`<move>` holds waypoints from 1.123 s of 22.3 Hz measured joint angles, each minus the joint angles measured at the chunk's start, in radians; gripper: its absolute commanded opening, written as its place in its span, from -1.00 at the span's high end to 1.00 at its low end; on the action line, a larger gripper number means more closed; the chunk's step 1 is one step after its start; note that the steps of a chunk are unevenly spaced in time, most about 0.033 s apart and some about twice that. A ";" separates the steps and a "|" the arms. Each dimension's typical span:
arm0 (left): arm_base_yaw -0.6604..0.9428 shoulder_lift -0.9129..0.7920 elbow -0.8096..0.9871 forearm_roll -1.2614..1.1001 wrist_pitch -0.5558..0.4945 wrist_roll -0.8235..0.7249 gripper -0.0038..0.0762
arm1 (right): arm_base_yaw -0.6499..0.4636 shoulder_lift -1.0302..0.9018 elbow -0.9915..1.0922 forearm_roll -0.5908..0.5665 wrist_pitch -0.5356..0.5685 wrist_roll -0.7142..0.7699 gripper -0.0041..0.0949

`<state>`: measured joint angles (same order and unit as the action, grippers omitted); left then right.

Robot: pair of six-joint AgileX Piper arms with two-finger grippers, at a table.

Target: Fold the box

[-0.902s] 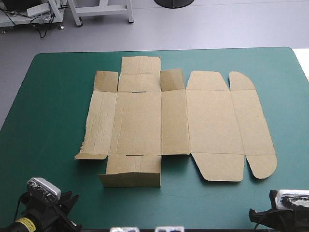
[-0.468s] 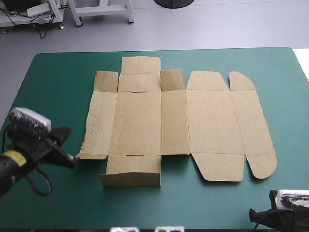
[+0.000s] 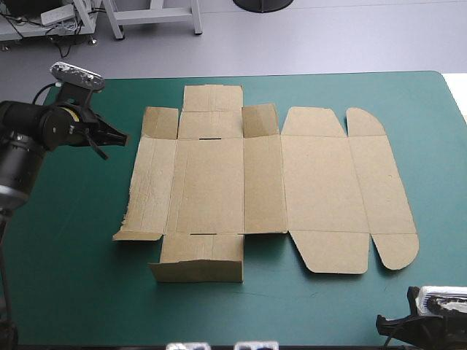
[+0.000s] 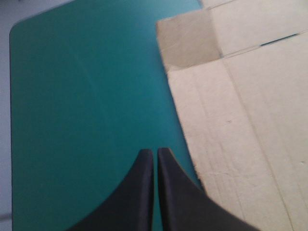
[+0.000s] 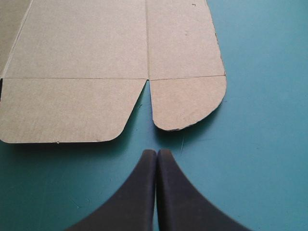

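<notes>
The brown box (image 3: 263, 182) lies as a flat cut sheet across the middle of the teal-green table (image 3: 73, 219). My left gripper (image 3: 120, 136) hovers over the table's far left, just off the sheet's left panel, fingers shut on nothing. In the left wrist view the left gripper (image 4: 155, 152) points along the box (image 4: 240, 110) beside its left edge. My right gripper (image 3: 385, 322) rests at the near right edge of the table. In the right wrist view the right gripper (image 5: 157, 152) is shut, just short of the box's (image 5: 120, 57) rounded near-right flap.
Bare cover surrounds the sheet on the left, right and near sides. The sheet's near-left flap (image 3: 197, 266) and the far-left tabs stand slightly raised off the table.
My left arm has swung from the near left corner up along the table's left side to beside the box's far-left panel. The right arm and the box have not moved.
</notes>
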<state>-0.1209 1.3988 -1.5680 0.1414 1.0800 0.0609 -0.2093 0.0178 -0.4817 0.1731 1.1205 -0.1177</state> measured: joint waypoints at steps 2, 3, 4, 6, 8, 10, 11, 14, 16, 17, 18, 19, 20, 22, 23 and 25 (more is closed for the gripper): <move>0.090 0.063 -0.037 -0.062 0.042 0.022 0.87 | 0.000 0.000 0.000 0.000 0.000 0.000 0.93; 0.145 0.089 -0.050 -0.115 0.062 0.041 0.87 | 0.000 0.000 0.000 0.000 0.000 0.000 0.93; 0.191 0.108 -0.057 -0.178 0.082 0.057 0.87 | 0.000 0.000 0.000 0.000 0.000 0.000 0.93; 0.350 0.175 -0.060 -0.378 0.143 0.117 0.87 | 0.000 0.000 0.000 0.000 0.000 0.000 0.93; 0.479 0.242 -0.047 -0.552 0.154 0.151 0.87 | 0.000 0.000 0.000 0.000 0.000 0.000 0.93; 0.538 0.292 -0.012 -0.700 0.154 0.206 0.87 | 0.000 0.000 0.000 0.000 0.000 0.000 0.93; 0.546 0.325 0.005 -0.761 0.154 0.238 0.87 | 0.000 0.000 0.000 -0.001 0.000 0.000 0.93; 0.540 0.403 0.024 -0.796 0.151 0.259 0.81 | 0.000 0.000 0.000 -0.011 0.000 0.000 0.93; 0.535 0.446 0.026 -0.795 0.144 0.259 0.65 | 0.000 0.000 0.000 -0.027 0.000 0.000 0.93; 0.534 0.461 0.028 -0.796 0.141 0.258 0.50 | 0.000 0.000 0.000 -0.035 0.000 0.003 0.93; 0.532 0.469 0.036 -0.795 0.138 0.258 0.36 | 0.000 0.000 0.000 -0.041 0.000 0.009 0.93; 0.532 0.475 0.040 -0.793 0.138 0.257 0.15 | 0.000 0.000 0.000 -0.044 0.000 0.014 0.93; 0.532 0.479 0.047 -0.796 0.136 0.250 0.05 | 0.000 0.000 0.000 -0.047 0.000 0.016 0.93; 0.532 0.481 0.065 -0.799 0.134 0.244 -0.09 | 0.000 0.000 0.000 -0.050 0.000 0.017 0.93; 0.532 0.481 0.081 -0.802 0.134 0.242 -0.10 | 0.000 0.000 0.000 -0.051 0.000 0.017 0.93; 0.532 0.481 0.121 -0.814 0.133 0.238 -0.10 | 0.000 0.000 0.000 -0.054 0.000 0.017 0.93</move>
<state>0.4115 1.8798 -1.4468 -0.6724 1.2131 0.2985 -0.2093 0.0178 -0.4817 0.1196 1.1205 -0.1011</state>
